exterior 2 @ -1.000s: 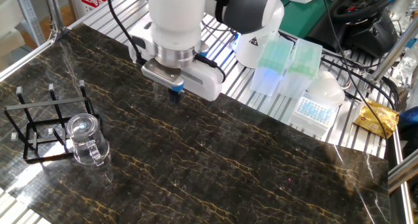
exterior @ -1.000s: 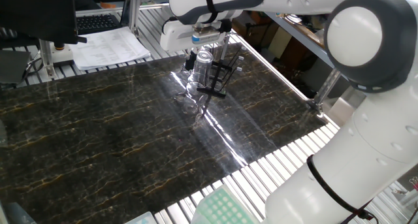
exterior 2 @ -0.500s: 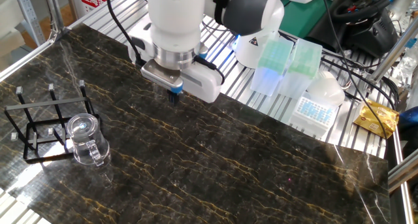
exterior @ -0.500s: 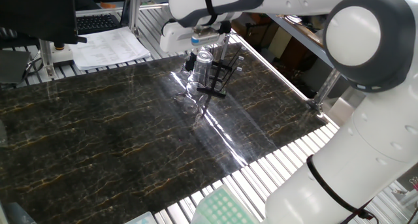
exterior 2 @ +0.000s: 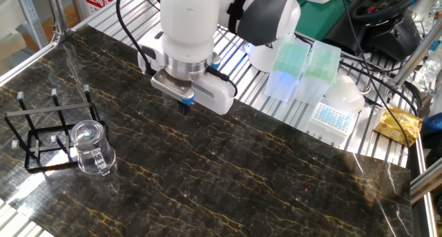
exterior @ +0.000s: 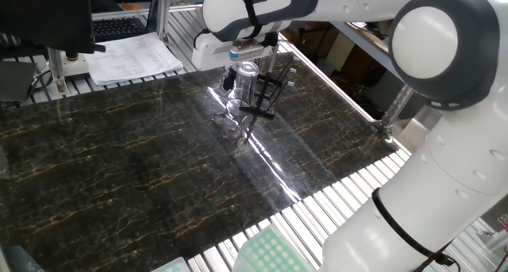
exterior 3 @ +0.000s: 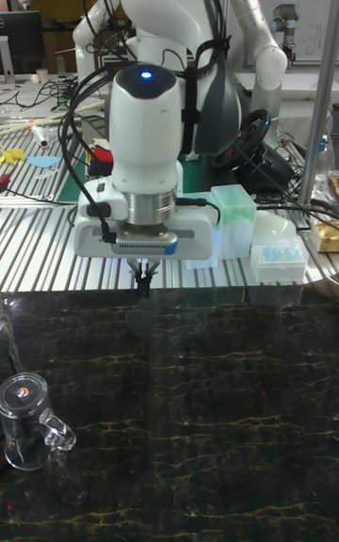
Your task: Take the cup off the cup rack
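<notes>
The cup is a clear glass mug, upside down with its base up and its handle toward the camera. It stands against the right end of the black wire cup rack. In one fixed view the cup sits just left of the cup rack. My gripper hangs above the dark marble tabletop, well to the right of the cup and apart from it. Its fingers are together with nothing between them. The tall fixed view shows the gripper near the table's far edge and the cup at lower left; the rack is out of that view.
Green tip boxes, a blue-filled tip box and a yellow packet lie on the slatted bench behind the marble slab. Papers and a keyboard lie beyond the slab's far side.
The gripper has shifted slightly over the table's back part. The cup and the rack have not moved.
</notes>
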Motion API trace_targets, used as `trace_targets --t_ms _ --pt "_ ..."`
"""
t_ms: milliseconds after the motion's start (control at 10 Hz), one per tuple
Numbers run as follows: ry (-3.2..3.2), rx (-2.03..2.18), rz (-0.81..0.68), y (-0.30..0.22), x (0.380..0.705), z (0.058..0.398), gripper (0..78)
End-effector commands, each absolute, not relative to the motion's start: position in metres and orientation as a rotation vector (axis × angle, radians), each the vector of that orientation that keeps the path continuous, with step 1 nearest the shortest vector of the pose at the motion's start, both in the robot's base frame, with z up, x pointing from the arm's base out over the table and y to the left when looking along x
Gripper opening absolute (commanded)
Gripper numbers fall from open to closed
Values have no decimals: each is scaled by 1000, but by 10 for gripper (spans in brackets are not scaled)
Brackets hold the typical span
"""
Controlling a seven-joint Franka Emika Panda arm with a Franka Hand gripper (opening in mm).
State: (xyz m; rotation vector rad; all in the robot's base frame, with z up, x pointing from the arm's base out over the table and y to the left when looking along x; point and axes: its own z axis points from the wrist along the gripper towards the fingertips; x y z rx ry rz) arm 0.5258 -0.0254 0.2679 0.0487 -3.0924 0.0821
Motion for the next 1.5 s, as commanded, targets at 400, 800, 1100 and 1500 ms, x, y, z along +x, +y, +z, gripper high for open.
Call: trace_targets --t_ms 400,800,1100,1500 --pt "-3013 -110 79 -26 526 269 0" --pt "-3016 -217 135 -26 526 269 0" --pt "-3017 -234 134 -26 526 269 0" --pt "-3030 -228 187 -39 541 268 0"
